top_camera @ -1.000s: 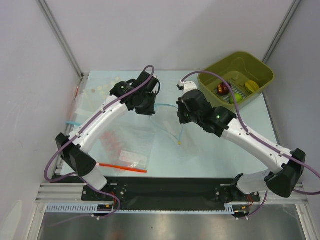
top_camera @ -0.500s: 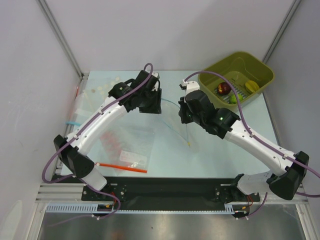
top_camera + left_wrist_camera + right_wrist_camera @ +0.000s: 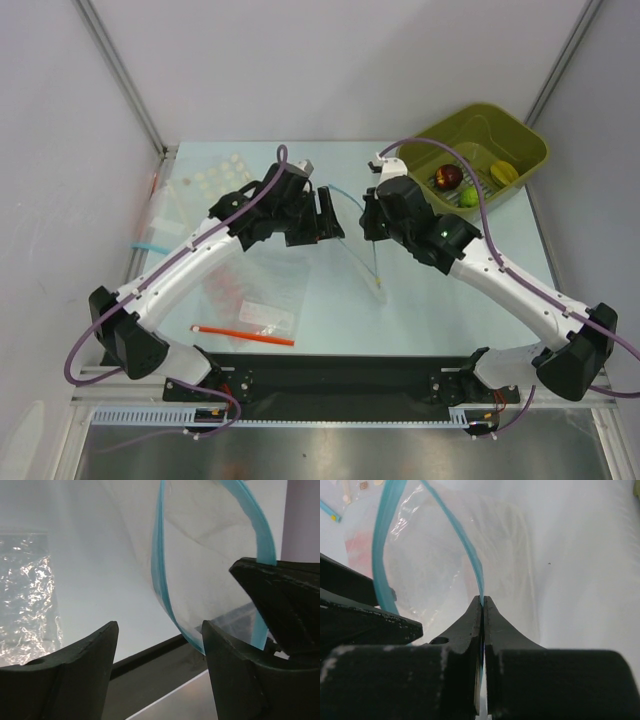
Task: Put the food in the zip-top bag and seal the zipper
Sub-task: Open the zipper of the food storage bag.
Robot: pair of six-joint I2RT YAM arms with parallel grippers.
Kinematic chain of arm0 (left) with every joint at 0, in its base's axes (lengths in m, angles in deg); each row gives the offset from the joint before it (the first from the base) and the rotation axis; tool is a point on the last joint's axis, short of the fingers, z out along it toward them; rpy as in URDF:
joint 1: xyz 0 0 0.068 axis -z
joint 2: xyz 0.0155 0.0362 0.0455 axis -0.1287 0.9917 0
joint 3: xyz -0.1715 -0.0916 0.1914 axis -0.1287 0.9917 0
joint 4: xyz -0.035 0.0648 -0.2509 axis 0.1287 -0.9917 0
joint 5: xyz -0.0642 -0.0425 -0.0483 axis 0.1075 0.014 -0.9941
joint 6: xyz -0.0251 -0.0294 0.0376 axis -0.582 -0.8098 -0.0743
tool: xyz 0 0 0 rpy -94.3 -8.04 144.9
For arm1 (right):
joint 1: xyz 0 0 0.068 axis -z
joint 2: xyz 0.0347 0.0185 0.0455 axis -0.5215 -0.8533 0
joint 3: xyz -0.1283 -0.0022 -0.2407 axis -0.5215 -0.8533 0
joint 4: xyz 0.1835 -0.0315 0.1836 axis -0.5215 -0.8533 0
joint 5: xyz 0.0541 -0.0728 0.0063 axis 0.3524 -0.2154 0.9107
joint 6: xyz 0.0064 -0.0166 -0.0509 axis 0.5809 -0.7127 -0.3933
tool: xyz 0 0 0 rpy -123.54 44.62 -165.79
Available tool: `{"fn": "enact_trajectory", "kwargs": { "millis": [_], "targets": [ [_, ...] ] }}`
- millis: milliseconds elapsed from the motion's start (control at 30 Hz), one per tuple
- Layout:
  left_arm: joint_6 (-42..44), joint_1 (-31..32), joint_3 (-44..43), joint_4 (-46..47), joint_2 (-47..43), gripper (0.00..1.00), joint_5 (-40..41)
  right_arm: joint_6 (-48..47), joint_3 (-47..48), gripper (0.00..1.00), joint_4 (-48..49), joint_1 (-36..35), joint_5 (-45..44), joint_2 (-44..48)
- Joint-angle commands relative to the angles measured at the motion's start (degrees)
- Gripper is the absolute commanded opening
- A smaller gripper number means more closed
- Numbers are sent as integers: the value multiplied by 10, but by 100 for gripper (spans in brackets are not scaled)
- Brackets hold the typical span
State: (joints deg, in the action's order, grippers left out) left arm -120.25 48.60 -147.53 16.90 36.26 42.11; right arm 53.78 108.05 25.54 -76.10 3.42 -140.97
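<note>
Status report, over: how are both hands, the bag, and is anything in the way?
Right hand shut on zipper. Left hand open at zip-top bag mouth. Bag empty; food in bin. No obstacle seen.

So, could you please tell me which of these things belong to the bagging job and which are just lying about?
For the job: zip-top bag, blue zipper, dark red fruit, green fruit, yellow fruit.
Lying about: bag with red-orange strip, dotted bag, olive bin (merely holds the fruit).
</note>
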Motion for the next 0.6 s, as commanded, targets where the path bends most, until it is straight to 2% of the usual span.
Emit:
{"fn": "enact_trajectory", "kwargs": {
  "millis": [0, 133, 233, 267, 300, 367, 467, 500, 567],
  "targets": [
    [-59, 7, 2, 47, -31, 73, 15, 10, -14, 2, 44, -7, -12, 17],
    [-92, 8, 7, 46, -20, 69, 18, 8, -26, 3, 55, -15, -37, 32],
    [-107, 19, 26, 54, -25, 58, 37, 9, -32, 3, 57, -19, -49, 37],
    [-108, 23, 37, 68, -30, 52, 39, 9, -34, 3, 58, -19, -52, 42],
    [-109, 23, 42, 73, -31, 39, 41, 9, -37, 3, 59, -20, -53, 44],
    [-108, 23, 44, 70, -27, 26, 44, 9, -46, 4, 66, -22, -53, 51],
    [-92, 23, 30, 55, -16, 17, 44, 8, -50, 4, 67, -22, -53, 56],
    [-87, 23, 25, 49, -11, 9, 63, 9, -51, 4, 67, -21, -53, 56],
    [-72, 22, 5, 29, -7, 0, 76, 11, -52, 4, 64, -17, -53, 56]
  ]
}}
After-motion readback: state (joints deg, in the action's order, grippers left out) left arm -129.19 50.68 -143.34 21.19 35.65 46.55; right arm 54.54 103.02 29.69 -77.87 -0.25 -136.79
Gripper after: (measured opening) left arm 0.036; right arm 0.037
